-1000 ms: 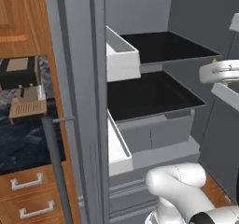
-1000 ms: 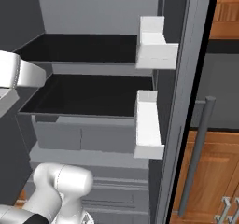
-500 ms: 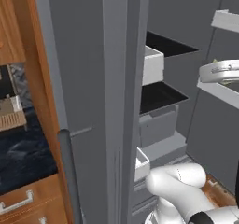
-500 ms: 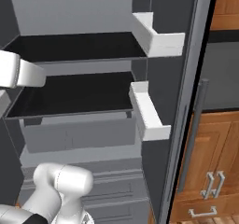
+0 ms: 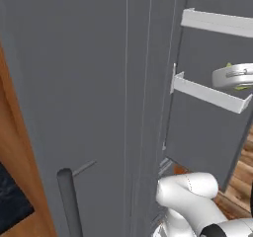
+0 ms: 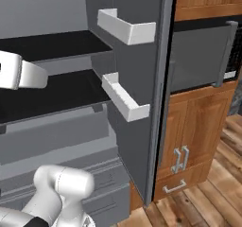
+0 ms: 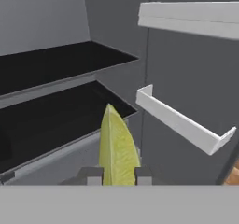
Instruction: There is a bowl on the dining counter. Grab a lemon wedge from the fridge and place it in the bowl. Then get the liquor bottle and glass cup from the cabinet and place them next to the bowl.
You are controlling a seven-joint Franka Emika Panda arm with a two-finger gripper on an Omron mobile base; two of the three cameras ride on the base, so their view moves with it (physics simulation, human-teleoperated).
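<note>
**Student:** Two dark fingertips rise at the bottom of the hand view. What sits between them?

**Instructor:** A lemon wedge (image 7: 116, 146), yellow-green and standing on end. The gripper (image 7: 116, 175) is closed narrowly on its lower part, one fingertip touching each side. A sliver of the same yellow-green peeks out beside the white hand in the left base view.

**Student:** And beyond the wedge?

**Instructor:** The fridge (image 6: 137, 79), standing open. Its dark shelves (image 7: 51, 73) lie ahead and to the left in the hand view, bare where visible. White door bins (image 7: 182, 122) line the grey door panel to the right.

**Student:** Which step is this?

**Instructor:** Judging by the held wedge and the open fridge, the carry toward the bowl on the dining counter. Neither is visible here, so the remaining route cannot be judged.

**Student:** How is the carry done well?

**Instructor:** Keep the grip steady, since a tapered, slick wedge may slip or rotate between flat fingertips. Withdraw the arm with clearance from the nearer door bin (image 5: 210, 94), which sits just beside the hand, and from the door edge. Hold the wedge level and avoid sudden swings.
</note>
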